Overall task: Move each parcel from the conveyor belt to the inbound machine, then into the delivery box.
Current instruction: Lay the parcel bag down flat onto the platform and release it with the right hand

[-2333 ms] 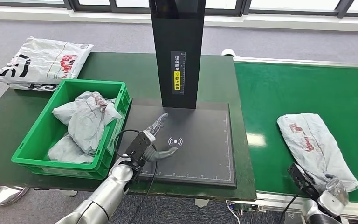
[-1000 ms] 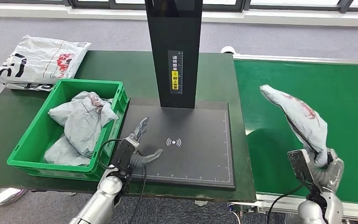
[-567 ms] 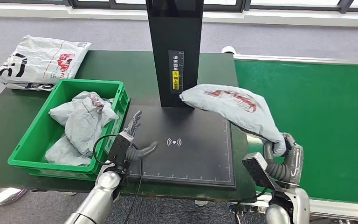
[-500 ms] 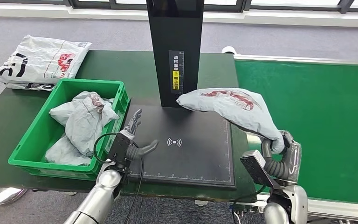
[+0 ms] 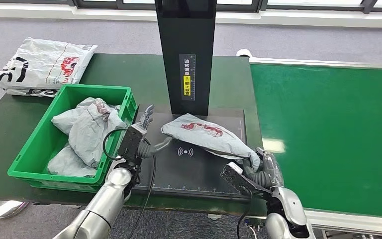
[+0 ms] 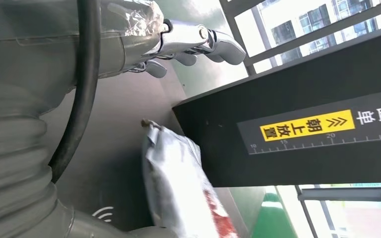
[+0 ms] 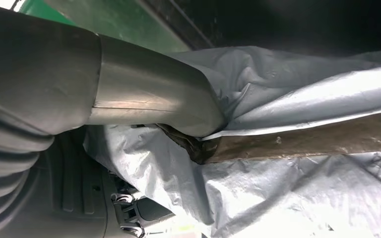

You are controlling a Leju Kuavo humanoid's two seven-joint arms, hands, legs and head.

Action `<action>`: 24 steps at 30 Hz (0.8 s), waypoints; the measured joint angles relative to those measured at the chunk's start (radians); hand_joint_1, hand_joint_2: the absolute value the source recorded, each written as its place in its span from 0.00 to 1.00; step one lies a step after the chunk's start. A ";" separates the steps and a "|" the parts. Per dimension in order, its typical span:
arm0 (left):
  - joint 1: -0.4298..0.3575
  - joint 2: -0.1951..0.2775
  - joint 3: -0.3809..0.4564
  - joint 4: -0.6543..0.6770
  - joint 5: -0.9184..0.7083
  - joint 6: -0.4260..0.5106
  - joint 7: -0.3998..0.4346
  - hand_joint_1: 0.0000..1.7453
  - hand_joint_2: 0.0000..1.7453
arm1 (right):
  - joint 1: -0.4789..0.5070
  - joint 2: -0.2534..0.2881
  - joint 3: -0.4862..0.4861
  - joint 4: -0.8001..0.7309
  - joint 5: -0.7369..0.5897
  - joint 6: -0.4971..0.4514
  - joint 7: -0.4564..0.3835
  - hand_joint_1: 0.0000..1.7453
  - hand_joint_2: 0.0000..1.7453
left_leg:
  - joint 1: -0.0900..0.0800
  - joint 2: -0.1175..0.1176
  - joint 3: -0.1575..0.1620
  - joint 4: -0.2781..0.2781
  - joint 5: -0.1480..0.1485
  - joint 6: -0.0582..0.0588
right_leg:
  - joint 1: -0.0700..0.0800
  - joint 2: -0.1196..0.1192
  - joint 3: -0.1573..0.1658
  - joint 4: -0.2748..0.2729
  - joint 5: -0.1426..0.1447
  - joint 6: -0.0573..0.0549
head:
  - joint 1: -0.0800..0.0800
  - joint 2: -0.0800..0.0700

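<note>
A grey plastic parcel (image 5: 204, 135) with red print is held above the black scan plate (image 5: 199, 172) of the inbound machine, below its black column (image 5: 185, 55). My right hand (image 5: 262, 168) grips the parcel's near right end; the thumb presses into the crumpled wrap (image 7: 287, 198). My left hand (image 5: 142, 137) hovers open at the plate's left edge, fingers spread, beside the parcel's far tip (image 6: 178, 183) and apart from it. The green delivery box (image 5: 35, 169) at the left holds several grey parcels (image 5: 87, 130).
The green conveyor belt (image 5: 338, 134) runs along the right side. A white printed bag (image 5: 42, 64) lies on the dark table's far left corner. The box wall stands close to my left forearm.
My right hand lifted the parcel off the belt, swung it left over the plate and lowered it towards the plate. My left hand rose slightly along the plate's left edge.
</note>
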 joint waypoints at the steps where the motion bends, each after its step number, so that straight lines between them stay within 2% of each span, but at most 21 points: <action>1: -0.005 -0.001 0.000 0.004 0.000 0.000 0.000 0.00 1.00 | 0.001 0.000 0.003 0.003 0.001 0.002 0.000 1.00 1.00 | 0.000 0.000 0.000 0.000 0.000 0.000 | 0.000 0.000 0.000 0.000 0.000 0.000 | 0.000 0.000; 12: -0.030 -0.006 0.000 0.039 0.008 -0.005 0.003 0.00 1.00 | 0.007 -0.003 0.016 0.020 0.024 0.033 0.012 1.00 1.00 | 0.000 0.000 0.000 0.000 0.000 0.000 | 0.000 0.000 0.000 0.000 0.000 0.000 | 0.000 0.000; 24: -0.059 -0.007 0.000 0.072 0.022 -0.006 0.009 0.00 1.00 | 0.041 -0.038 0.032 0.022 0.053 0.052 0.030 1.00 1.00 | 0.000 0.000 0.000 0.000 0.000 0.000 | 0.000 0.000 0.000 0.000 0.000 0.000 | 0.000 0.000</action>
